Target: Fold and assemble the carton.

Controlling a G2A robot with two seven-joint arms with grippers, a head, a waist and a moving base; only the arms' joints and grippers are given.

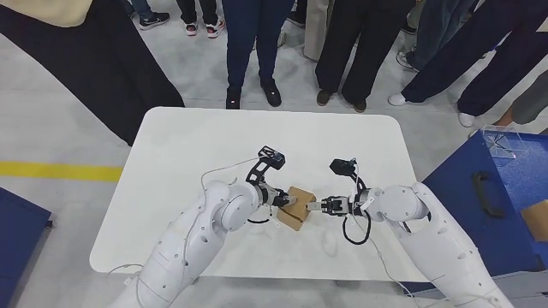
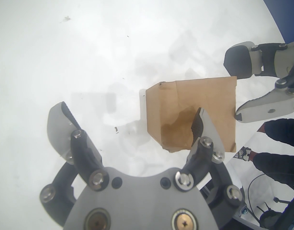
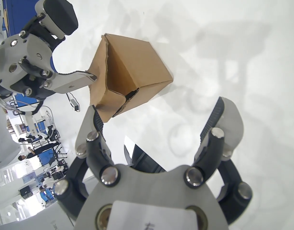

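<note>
A small brown carton (image 1: 297, 208) stands half-formed on the white table (image 1: 188, 162), near its front middle. One end of the carton (image 3: 135, 72) gapes, with rough-edged flaps sticking outward. My left gripper (image 2: 132, 123) is open beside the carton (image 2: 192, 101), and one of its fingers (image 2: 202, 125) lies against the box's side. My right gripper (image 3: 159, 118) is open on the opposite side, one finger (image 3: 91, 120) touching the carton's corner. Seen from above, the left gripper (image 1: 281, 198) and right gripper (image 1: 318, 206) flank the box closely.
Several people stand along the table's far edge (image 1: 265, 109). A blue cabinet (image 1: 488, 188) sits close to the table's right side, and another blue object (image 1: 17, 231) lies to the left. Bare tabletop stretches behind the carton and to its left.
</note>
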